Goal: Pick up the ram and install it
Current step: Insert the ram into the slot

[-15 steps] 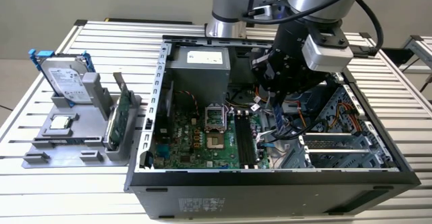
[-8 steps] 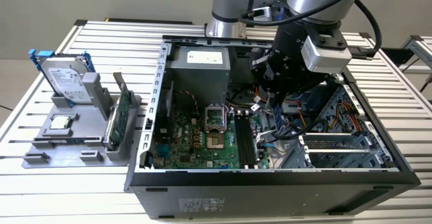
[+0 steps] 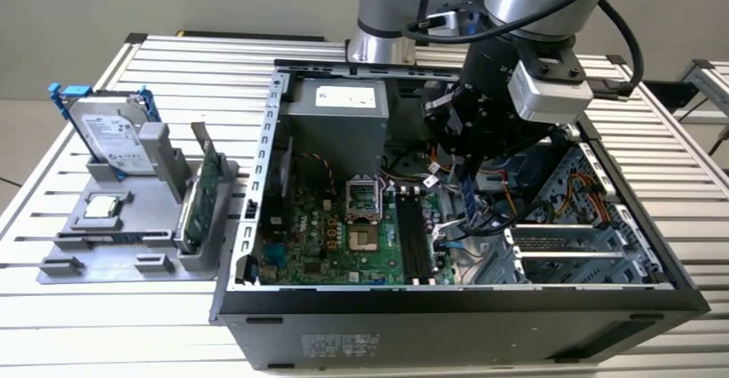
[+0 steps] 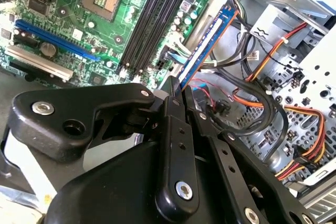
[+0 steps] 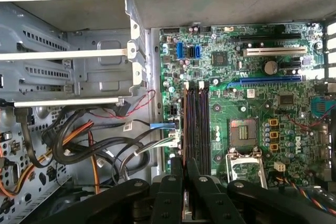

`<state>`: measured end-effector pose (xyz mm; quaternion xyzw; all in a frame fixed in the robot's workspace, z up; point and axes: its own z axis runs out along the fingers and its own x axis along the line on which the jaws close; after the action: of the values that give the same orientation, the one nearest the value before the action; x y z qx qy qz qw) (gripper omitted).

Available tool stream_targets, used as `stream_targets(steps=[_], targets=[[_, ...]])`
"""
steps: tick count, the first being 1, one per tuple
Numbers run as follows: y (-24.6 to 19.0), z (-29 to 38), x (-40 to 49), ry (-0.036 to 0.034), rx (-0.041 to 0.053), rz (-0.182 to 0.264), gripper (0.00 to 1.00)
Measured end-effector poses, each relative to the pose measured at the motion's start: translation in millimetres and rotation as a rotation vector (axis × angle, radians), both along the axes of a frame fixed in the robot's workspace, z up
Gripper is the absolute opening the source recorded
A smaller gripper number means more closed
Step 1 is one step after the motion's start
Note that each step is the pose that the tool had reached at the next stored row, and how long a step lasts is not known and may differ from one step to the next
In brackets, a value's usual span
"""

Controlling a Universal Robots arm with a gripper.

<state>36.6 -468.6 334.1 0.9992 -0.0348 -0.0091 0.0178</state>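
Ram (image 4: pixel 206 43) clamped in gripper (image 4: pixel 176 90), held inside the open computer case (image 3: pixel 456 310).
Long, narrow, very thin stick; in the second wrist view its face looks blue-tinted, with a white label strip along it and small dark chips. One end is pinched between the black fingers (image 4: pixel 173 129), which are closed tight on it; the rest juts out free. It runs parallel with the black memory slots (image 4: pixel 155 19), just beside them, over the edge of the green motherboard (image 4: pixel 47 19) and next to the bundle of orange and black cables (image 4: pixel 262 93). Cannot tell whether it touches a slot. In the exterior view the arm (image 3: pixel 501 96) reaches down into the case.
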Motion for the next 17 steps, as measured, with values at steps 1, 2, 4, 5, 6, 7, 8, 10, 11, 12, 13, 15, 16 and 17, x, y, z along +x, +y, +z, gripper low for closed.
stream_targets(steps=[1, 2, 4, 5, 6, 7, 8, 10, 11, 12, 13, 15, 16, 17], targets=[[0.6, -0.2, 0.1, 0.0000, 0.0000, 0.000, 0.00], [1.5, -0.5, 0.1, 0.0000, -0.0001, 0.000, 0.00], [3.8, -1.1, 0.1, 0.0000, 0.0000, 0.000, 0.00], [5.0, -1.3, 0.1, 0.0001, 0.0000, 0.000, 0.00], [6.2, -1.6, 0.1, 0.0000, 0.0000, 0.000, 0.00], [7.3, -1.8, 0.1, 0.0000, 0.0000, 0.000, 0.00], [8.5, -2.0, 0.2, 0.0000, 0.0001, 0.000, 0.00], [10.5, -2.5, 0.3, 0.0000, 0.0000, 0.000, 0.00], [11.6, -2.7, 0.4, 0.0000, -0.0001, 0.000, 0.00], [12.5, -2.9, 0.5, 0.0000, -0.0001, 0.000, 0.00], [13.2, -3.1, 0.7, 0.0000, -0.0001, 0.000, 0.00], [14.2, -3.6, 1.3, 0.0000, 0.0001, 0.000, 0.00], [14.4, -3.7, 1.7, -0.0001, 0.0001, 0.000, 0.00], [14.5, -3.9, 2.1, -0.0001, 0.0002, 0.000, 0.00]])
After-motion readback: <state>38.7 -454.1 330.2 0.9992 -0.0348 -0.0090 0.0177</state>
